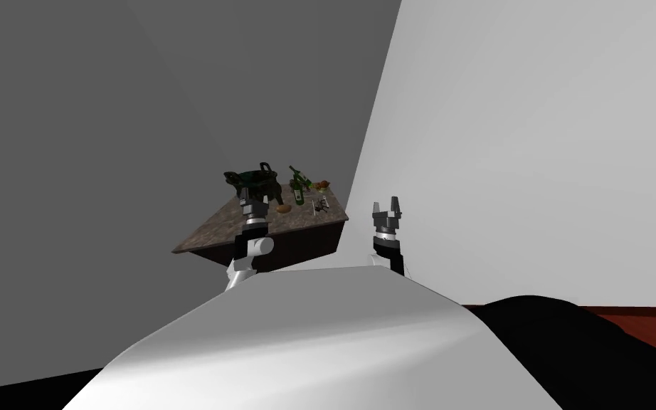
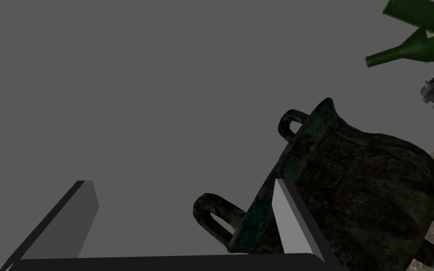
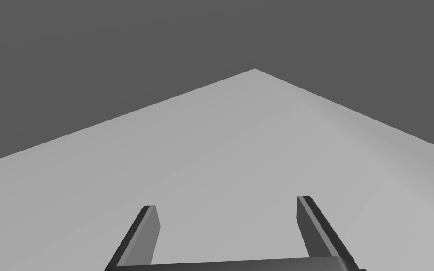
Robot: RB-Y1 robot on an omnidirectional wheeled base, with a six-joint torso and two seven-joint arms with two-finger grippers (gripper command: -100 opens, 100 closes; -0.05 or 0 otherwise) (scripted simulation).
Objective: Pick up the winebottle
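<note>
The green winebottle (image 1: 296, 192) stands on the table (image 1: 209, 233) beyond the dark cauldron (image 2: 362, 188), so our left gripper (image 2: 181, 184), fingers wide, must reach past it. Our right gripper (image 3: 226, 202) hangs aside, fingers wide too, leaving room.

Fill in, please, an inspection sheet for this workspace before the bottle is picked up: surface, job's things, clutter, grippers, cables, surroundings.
Surface: table with a mottled, stone-like top.
Job's things: green bottle stands near the table's far side, not gripped; a second green bottle shape seems to lean just behind it.
Clutter: dark patterned vessel with loop handles, beside the bottle; small items near the bottle, too small to name.
Grippers: left gripper open, close to the vessel, short of the bottle; right gripper open, raised beside the table.
Cables: nothing seen.
Surroundings: dark grey wall and white wall meet behind the table; red-brown floor.
</note>
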